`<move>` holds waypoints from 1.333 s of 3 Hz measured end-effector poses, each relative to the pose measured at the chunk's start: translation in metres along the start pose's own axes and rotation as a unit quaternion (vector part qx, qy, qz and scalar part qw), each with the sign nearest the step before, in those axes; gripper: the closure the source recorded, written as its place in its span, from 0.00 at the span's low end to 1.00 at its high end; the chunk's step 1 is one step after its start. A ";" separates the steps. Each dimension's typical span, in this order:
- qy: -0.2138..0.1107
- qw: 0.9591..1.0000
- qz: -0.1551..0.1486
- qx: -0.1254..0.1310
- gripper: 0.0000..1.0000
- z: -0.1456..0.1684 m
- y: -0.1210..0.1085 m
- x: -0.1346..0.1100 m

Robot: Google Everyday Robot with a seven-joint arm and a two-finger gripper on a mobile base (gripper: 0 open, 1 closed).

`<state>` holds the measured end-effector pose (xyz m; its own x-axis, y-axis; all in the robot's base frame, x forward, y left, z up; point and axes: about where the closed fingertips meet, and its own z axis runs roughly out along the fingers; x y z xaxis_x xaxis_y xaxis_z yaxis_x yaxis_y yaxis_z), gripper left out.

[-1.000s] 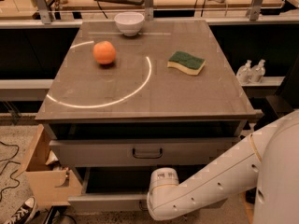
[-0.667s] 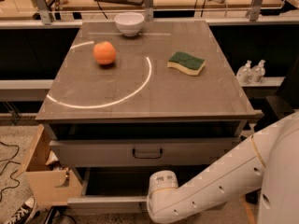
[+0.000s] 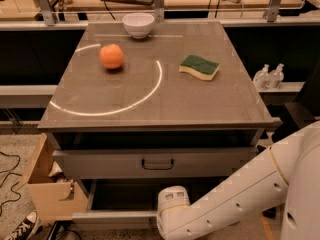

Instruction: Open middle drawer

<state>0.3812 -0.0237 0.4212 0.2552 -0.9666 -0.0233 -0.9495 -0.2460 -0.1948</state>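
The top drawer sits just under the desk top, with a dark handle at its middle. The middle drawer below it is pulled out. The tool seems to be low down, in front of the middle drawer. I cannot tell if it is wide or narrow. On the desk are 1 orange, 1 white bowl and 1 green sponge.
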 end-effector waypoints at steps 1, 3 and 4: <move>0.005 1.000 0.000 0.005 1.00 -0.005 -0.002 0.001; 0.012 1.000 0.001 0.008 1.00 -0.016 -0.004 0.003; 0.035 0.999 -0.002 0.022 1.00 -0.046 -0.011 0.007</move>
<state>0.3852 -0.0316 0.4687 0.2445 -0.9685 0.0463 -0.9390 -0.2484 -0.2378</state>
